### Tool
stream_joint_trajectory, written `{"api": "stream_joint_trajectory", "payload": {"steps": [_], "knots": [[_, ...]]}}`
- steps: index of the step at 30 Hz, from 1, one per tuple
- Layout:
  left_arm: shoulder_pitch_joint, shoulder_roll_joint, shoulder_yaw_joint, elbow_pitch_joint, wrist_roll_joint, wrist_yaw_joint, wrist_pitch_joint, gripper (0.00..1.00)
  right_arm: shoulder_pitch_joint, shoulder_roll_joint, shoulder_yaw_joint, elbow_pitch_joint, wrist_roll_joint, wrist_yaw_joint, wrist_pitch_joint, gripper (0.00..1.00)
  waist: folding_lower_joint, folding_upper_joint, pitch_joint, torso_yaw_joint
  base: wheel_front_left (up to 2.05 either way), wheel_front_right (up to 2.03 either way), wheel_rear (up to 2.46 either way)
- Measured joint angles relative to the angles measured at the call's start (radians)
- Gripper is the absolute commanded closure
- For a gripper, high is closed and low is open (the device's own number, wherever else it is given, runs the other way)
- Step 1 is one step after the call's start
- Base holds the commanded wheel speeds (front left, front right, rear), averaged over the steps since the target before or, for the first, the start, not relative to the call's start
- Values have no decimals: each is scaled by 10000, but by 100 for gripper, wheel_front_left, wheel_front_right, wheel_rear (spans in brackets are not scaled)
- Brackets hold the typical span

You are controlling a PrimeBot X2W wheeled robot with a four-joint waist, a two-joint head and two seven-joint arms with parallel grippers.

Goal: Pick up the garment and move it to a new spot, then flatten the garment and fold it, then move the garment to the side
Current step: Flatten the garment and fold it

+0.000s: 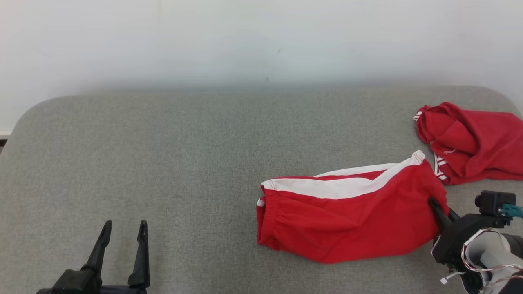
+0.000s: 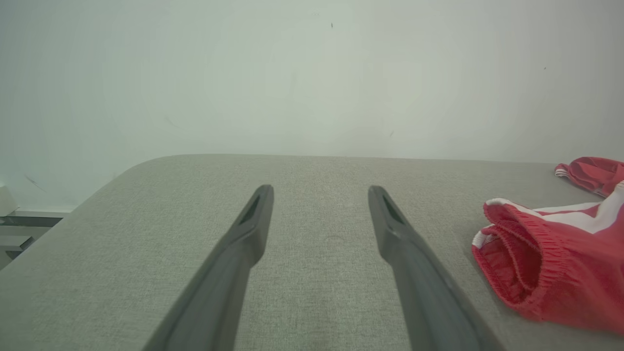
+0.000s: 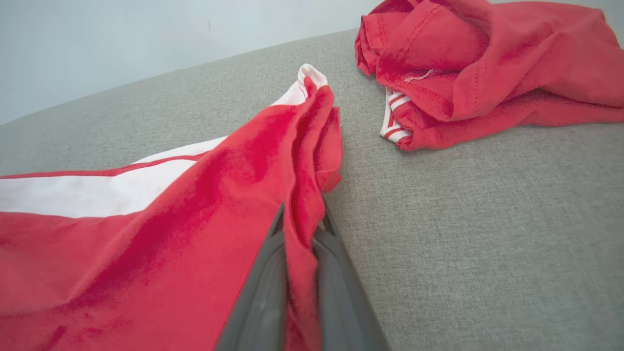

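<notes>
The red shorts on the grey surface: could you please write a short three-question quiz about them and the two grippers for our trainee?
1. True or false: the right gripper is shut on an edge of the red shorts.
2. The left gripper is: A) open over the bare grey surface; B) shut on the shorts; C) resting on the shorts.
3. What colour is the broad band along the shorts?
Key: 1 true; 2 A; 3 white.
</notes>
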State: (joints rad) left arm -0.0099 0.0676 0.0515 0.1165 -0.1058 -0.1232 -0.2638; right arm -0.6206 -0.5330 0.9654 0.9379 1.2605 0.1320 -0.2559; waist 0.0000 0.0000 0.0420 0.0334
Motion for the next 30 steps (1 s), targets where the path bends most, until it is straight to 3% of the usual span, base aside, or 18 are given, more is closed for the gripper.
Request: {"api": "stream_joint_trajectory", "payload": {"steps": [7,18,25,30], "knots": [[180,17,249,-2,6,-2,0,0,-326,295,-575,-1179,-943,0,-56,100,0,0,-320,-66,0,0,0],[189,-12,238,-84,59,-6,0,0,779,1517,-1290,-3622,-3058,-2,-71,100,0,1,-280,398,0,0,0],[154,-54,176,-65,44,-12,0,0,1478,2280,-1409,-3743,-4132,-2,-75,100,0,1,-194,687,0,0,0],[-26,-81,115,-10,-4,-13,0,0,1668,3223,-1918,-3365,-4623,-2,-75,100,0,1,-46,854,0,0,0]]}}
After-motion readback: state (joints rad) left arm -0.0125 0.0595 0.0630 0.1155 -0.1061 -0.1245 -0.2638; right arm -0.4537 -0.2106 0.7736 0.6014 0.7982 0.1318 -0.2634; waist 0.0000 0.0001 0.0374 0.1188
